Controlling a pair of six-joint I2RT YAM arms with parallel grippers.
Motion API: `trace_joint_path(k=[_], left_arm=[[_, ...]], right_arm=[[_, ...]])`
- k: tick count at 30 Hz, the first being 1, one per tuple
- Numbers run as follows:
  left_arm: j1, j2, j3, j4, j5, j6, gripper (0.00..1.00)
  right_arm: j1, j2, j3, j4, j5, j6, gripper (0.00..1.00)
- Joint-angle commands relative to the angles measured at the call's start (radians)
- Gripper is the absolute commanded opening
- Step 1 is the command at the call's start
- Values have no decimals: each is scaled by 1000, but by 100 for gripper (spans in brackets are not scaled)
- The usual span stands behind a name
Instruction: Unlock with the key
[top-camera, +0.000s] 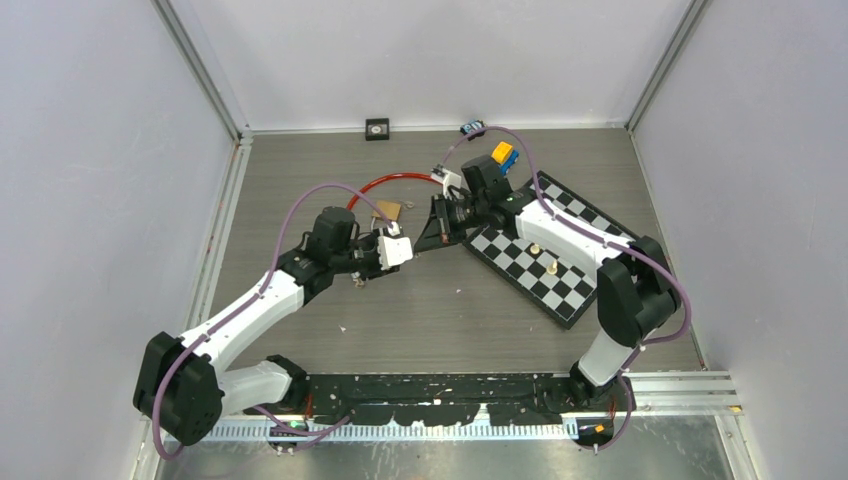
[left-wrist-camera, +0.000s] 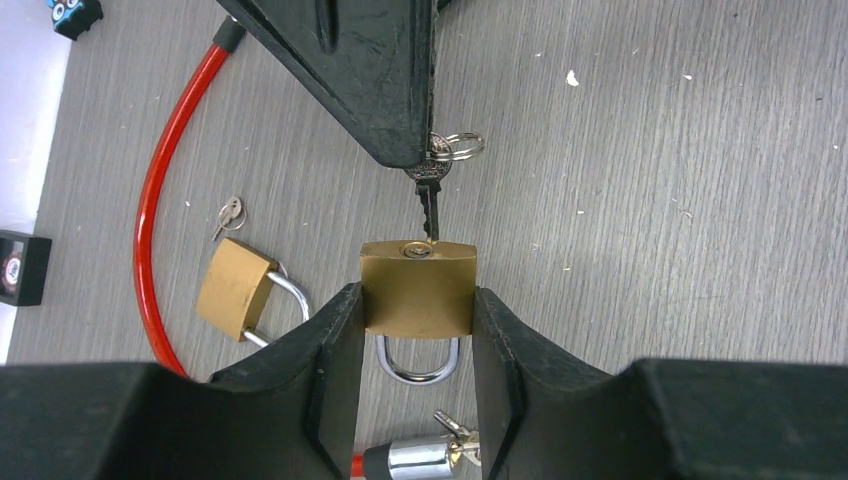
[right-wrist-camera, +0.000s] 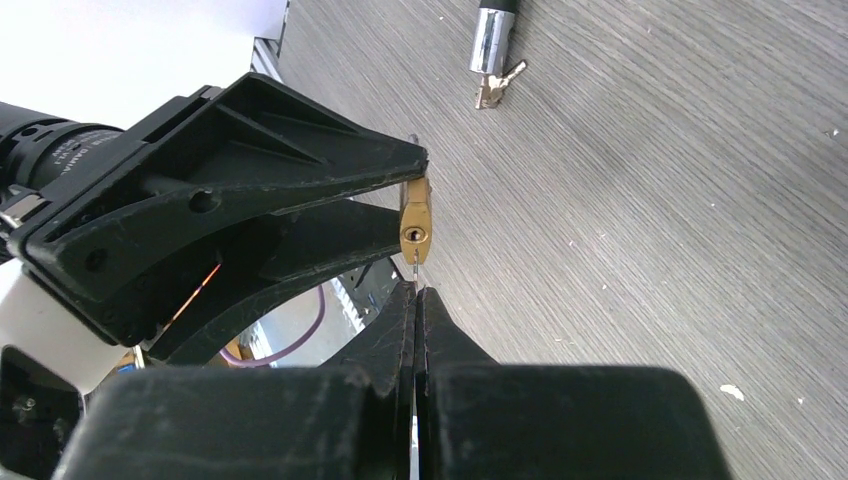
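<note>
padlock (left-wrist-camera: 417, 290) is sitting clamped in the left gripper (left-wrist-camera: 417, 305), lifted off the table (left-wrist-camera: 680, 220) near its middle. the jaws are standing partly open, only as wide as the brass body they are pinching on both sides. the shackle is pointing back toward the wrist and the keyhole face is looking away, toward the right gripper (right-wrist-camera: 415, 297). that gripper is squeezing the key (left-wrist-camera: 428, 195) by its head with its jaws fully closed, the key ring sticking out beside the fingers. the blade is pointing at the keyhole and its tip is touching the face at the slot; whether it is going in, i cannot tell. on the table below, a second padlock (left-wrist-camera: 235, 290) is lying beside a red cable (left-wrist-camera: 150, 220), with small keys (left-wrist-camera: 229, 213) near it.
</note>
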Motion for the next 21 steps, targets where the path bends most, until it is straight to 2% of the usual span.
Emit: trace_joint_path(k=[1, 14, 21], left_arm=[[-3, -21, 10, 65, 19, -11, 0], [-2, -19, 3, 66, 24, -2, 0], [-3, -19, -19, 63, 72, 59, 0]], right_arm=[[-4, 12, 6, 8, -1, -6, 1], [-4, 3, 8, 17, -10, -3, 1], [-5, -12, -3, 28, -11, 4, 1]])
